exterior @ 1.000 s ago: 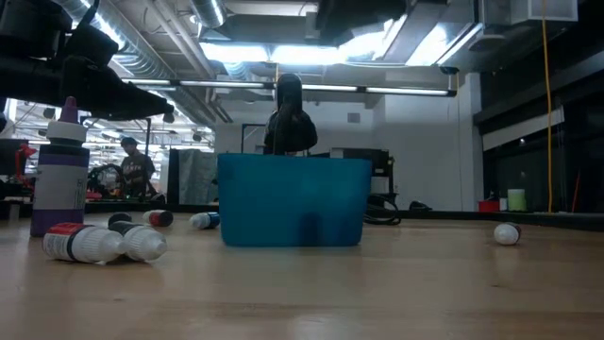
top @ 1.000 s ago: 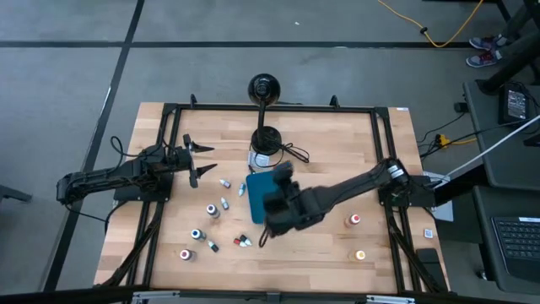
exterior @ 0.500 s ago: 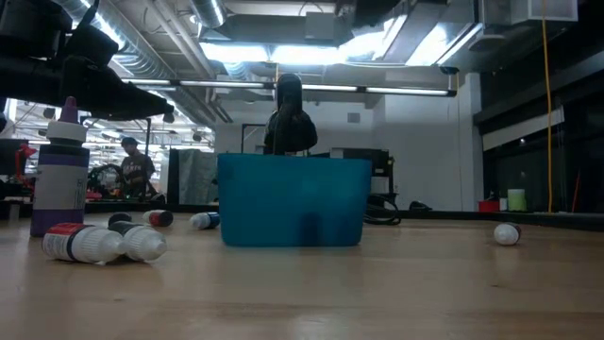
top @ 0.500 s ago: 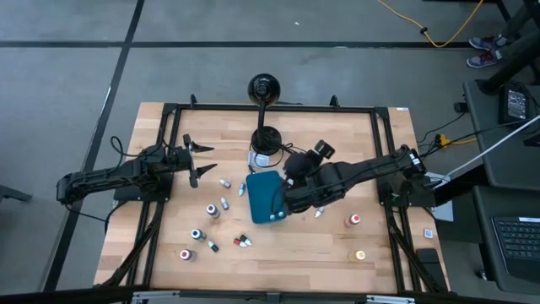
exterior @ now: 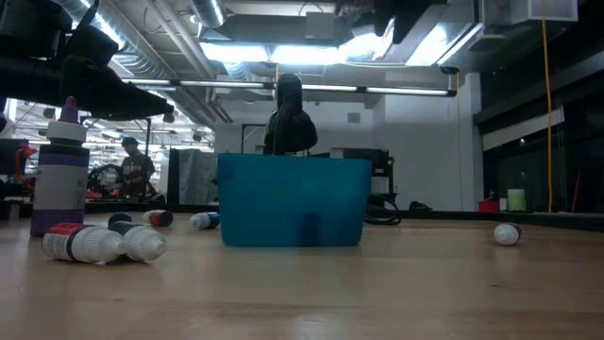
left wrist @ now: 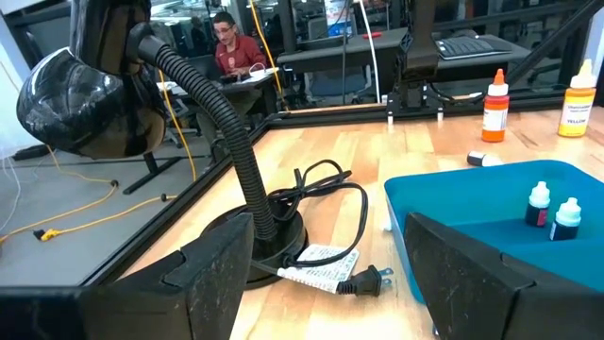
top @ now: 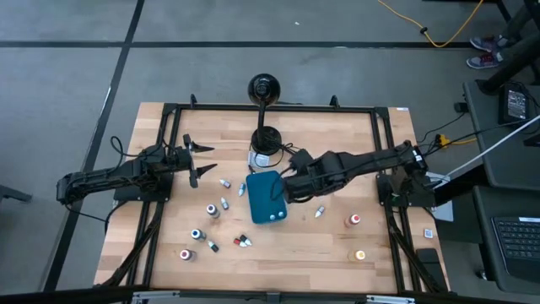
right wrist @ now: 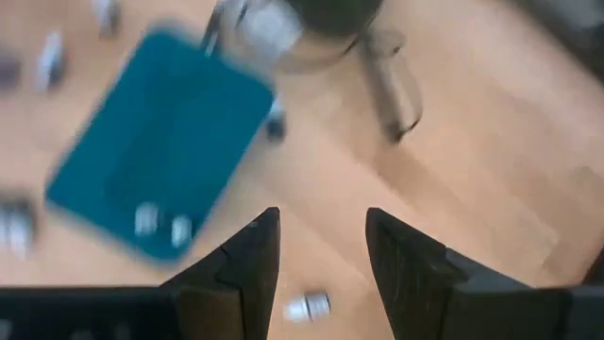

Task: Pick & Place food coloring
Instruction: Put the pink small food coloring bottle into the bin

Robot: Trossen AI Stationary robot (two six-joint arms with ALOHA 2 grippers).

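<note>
Nearest the low camera, two capped food coloring bottles [exterior: 102, 243] are lying on their sides on the desk [top: 337, 245], waiting. Behind them the teal tray [top: 267, 198] is already holding two bottles [left wrist: 552, 212], so the job is looking early: roughly ten are sitting loose around it. The right hand [top: 289, 184] is hovering just beside the tray, fingers apart and grasping nothing. The left hand [top: 196, 159] is waiting released, farther off.

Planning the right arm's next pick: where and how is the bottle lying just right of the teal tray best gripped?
Grip the bottle across its body, coming straight down: it lies on its side on bare wood, apart from the teal tray, so both long sides are free.
</note>
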